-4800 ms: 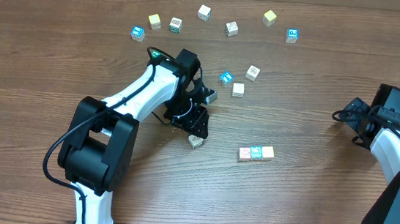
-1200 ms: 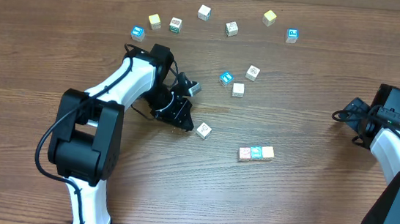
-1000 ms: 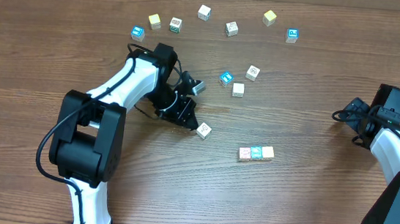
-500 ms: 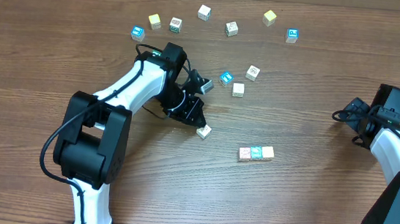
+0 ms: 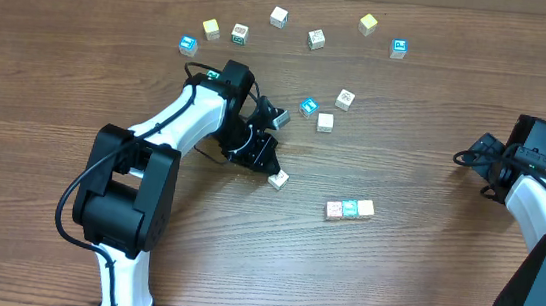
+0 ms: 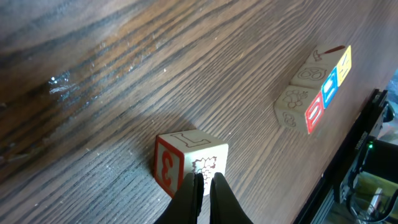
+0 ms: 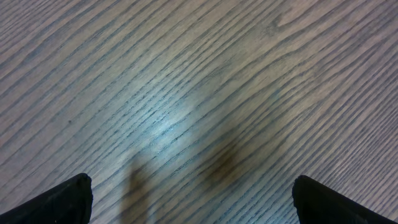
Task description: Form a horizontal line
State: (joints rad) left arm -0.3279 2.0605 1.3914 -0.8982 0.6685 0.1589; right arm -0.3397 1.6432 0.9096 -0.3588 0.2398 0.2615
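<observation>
Since the earliest overhead view, the left arm's wrist has shifted slightly back across the brown wood-grain table (image 5: pixel 422 278). The small pale wooden cube (image 5: pixel 277 180) it was working beside now sits slightly further right and back. Over the last half second nothing has shifted.

The left gripper (image 5: pixel 272 171) points down at that cube, its black fingers pressed together with nothing between them. In the left wrist view the gripper's (image 6: pixel 203 184) closed tips sit at the near edge of the cube (image 6: pixel 189 163), which shows a red "3" on one side. Whether the tips touch it cannot be told.

To the right and a little toward the front, apart from the cube, lies the horizontal line (image 5: pixel 350 210): three small touching wooden cubes with red, teal and pale yellow tops. It also shows in the wrist view (image 6: pixel 314 93).

At the far right, the right gripper (image 5: pixel 477 159) hangs over bare wood well away from every cube. The right wrist view shows its jaws spread wide and empty (image 7: pixel 193 200).
</observation>
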